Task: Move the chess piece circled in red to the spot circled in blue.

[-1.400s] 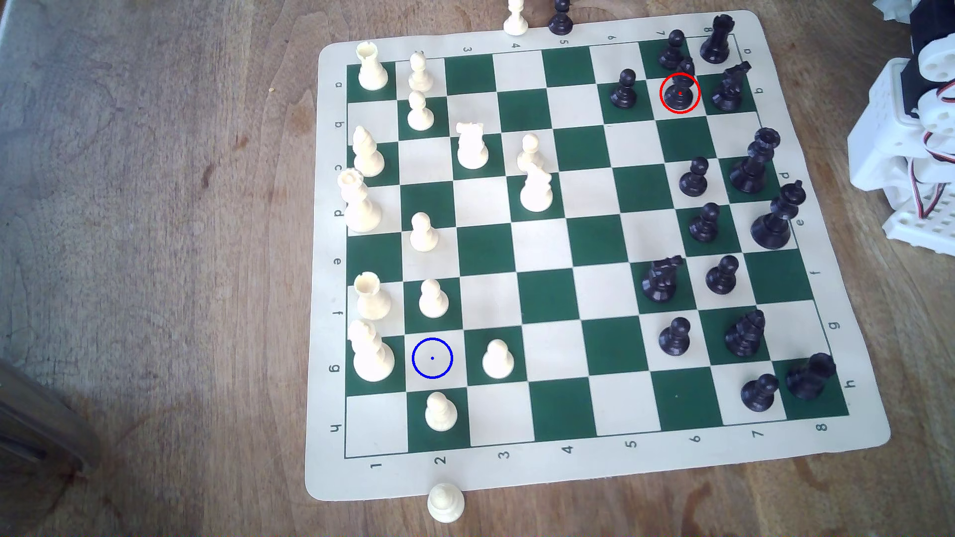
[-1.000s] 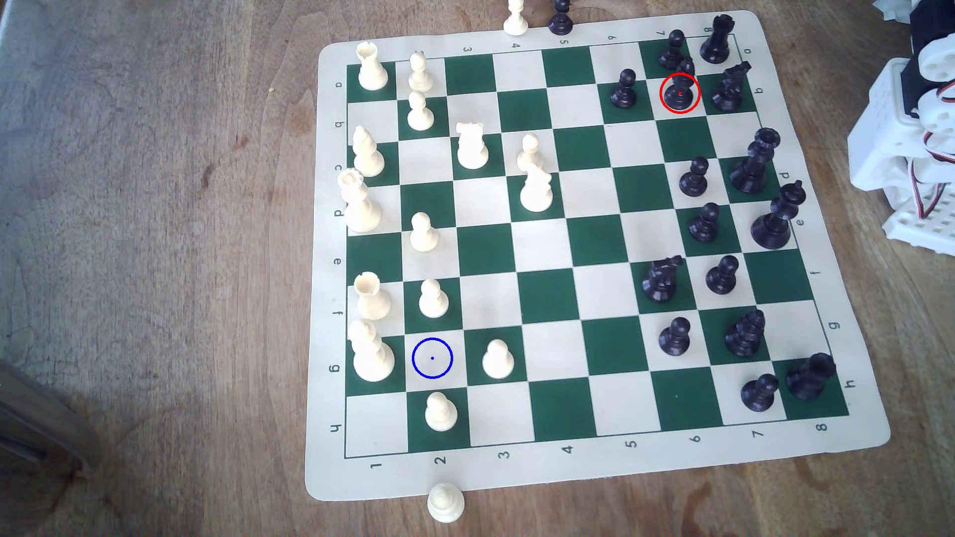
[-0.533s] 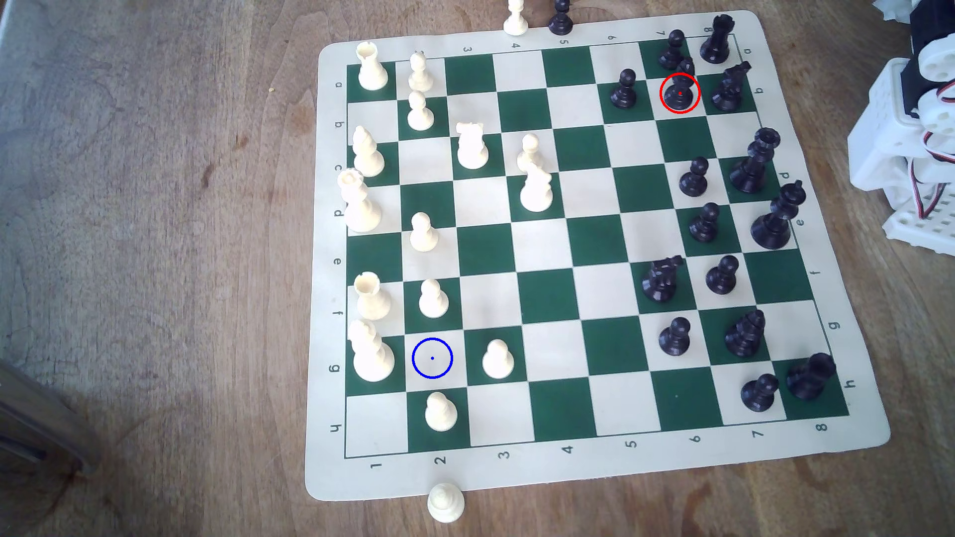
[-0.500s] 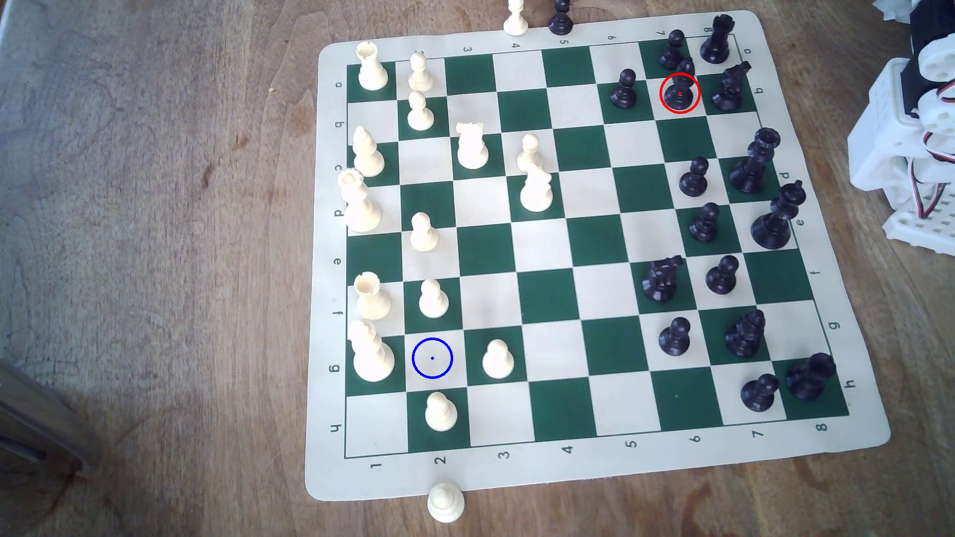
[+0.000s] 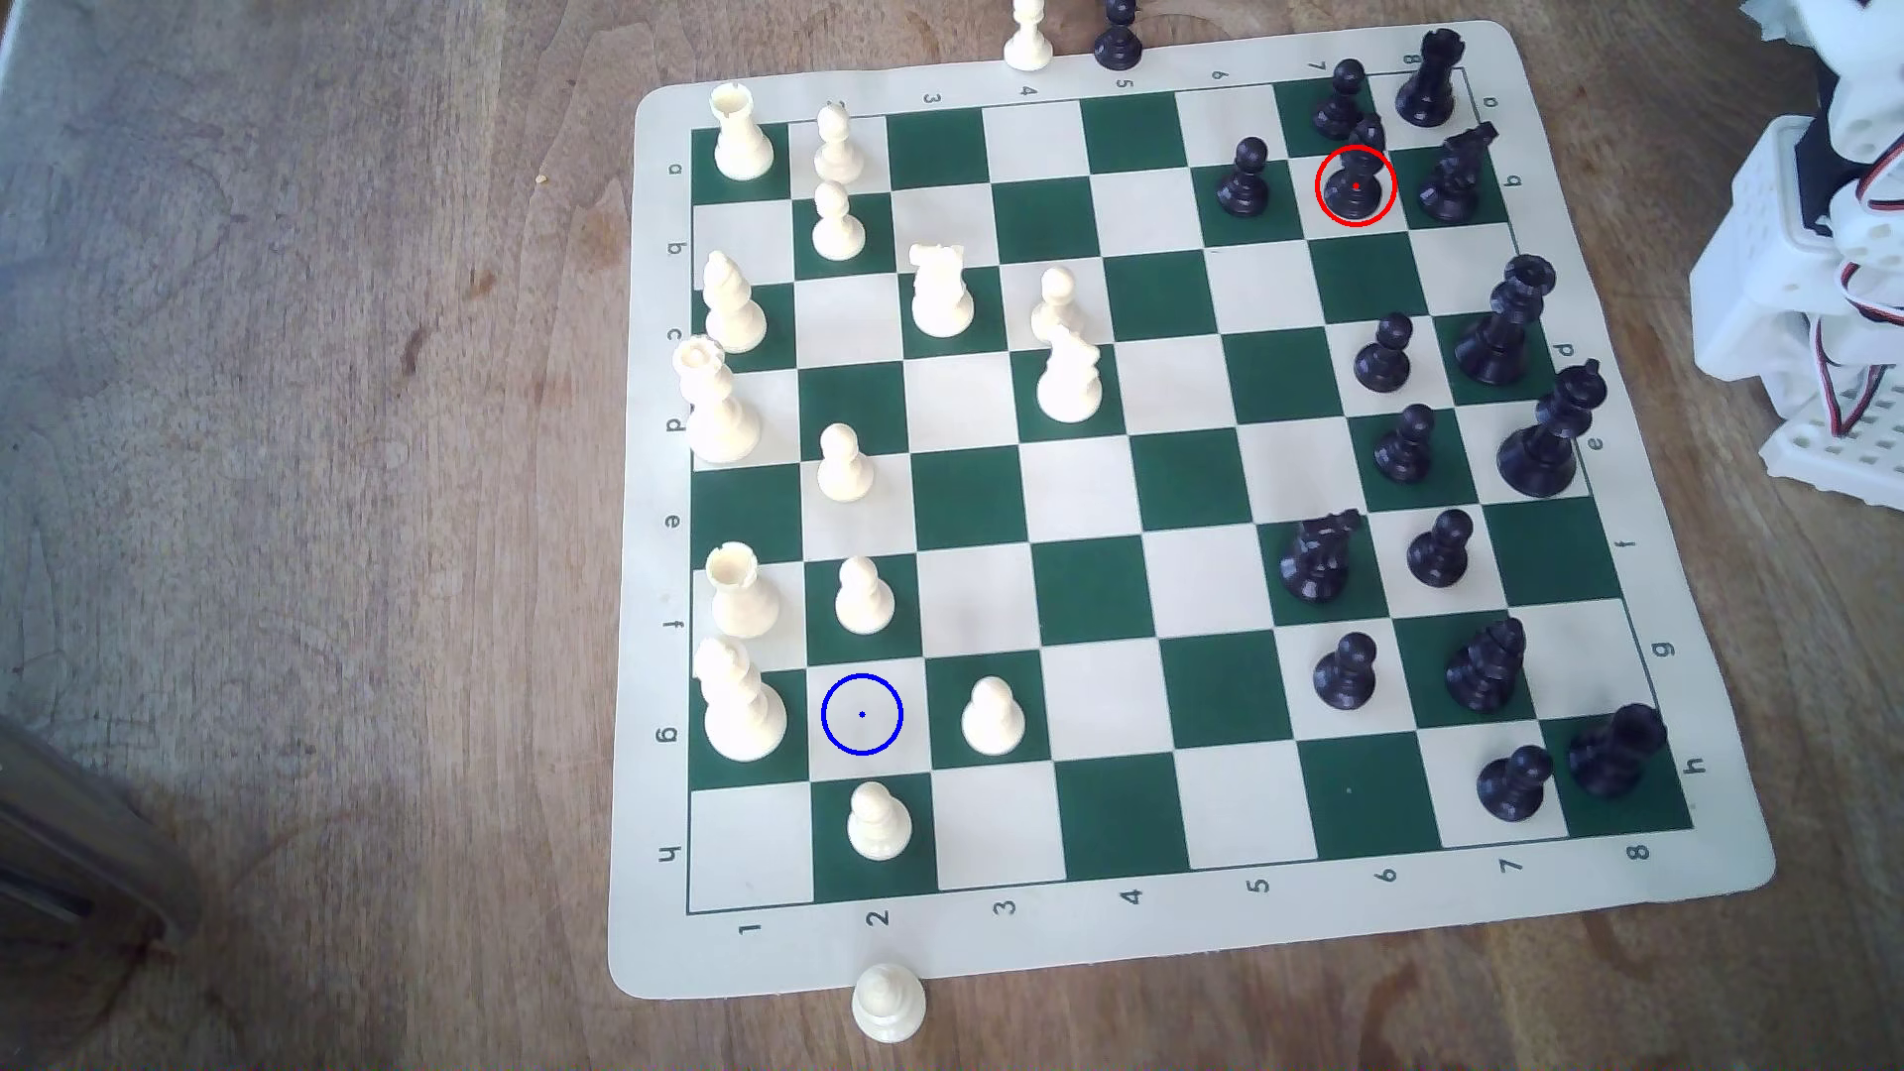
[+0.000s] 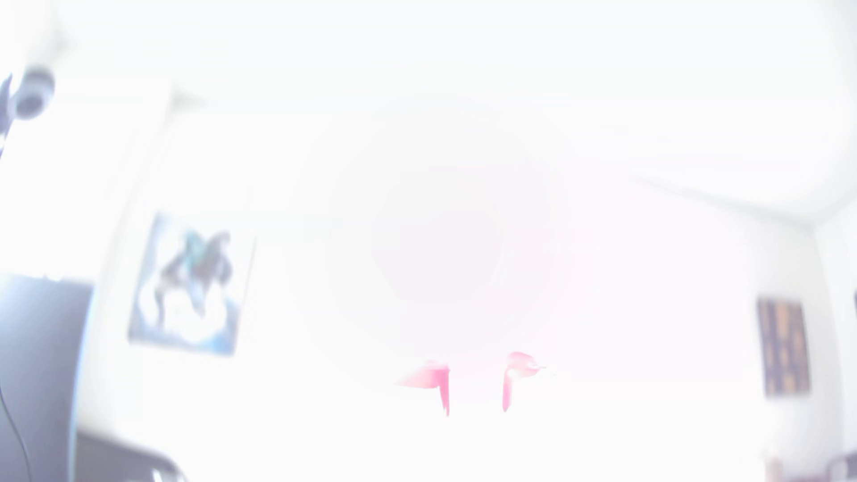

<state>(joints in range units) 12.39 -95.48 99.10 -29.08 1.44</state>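
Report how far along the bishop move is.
Nothing is done yet: the bishop stands inside the red ring, and the blue-ringed spot is bare. Nothing is in hand; the arm sits off the board at the exterior view's right. Left: reach, grasp, carry, and set it on the spot.

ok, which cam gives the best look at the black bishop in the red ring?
The exterior view: the black bishop stands sharp and upright on its square, inside the red ring. The wrist view is overexposed and aimed at a wall with pictures, not the board.
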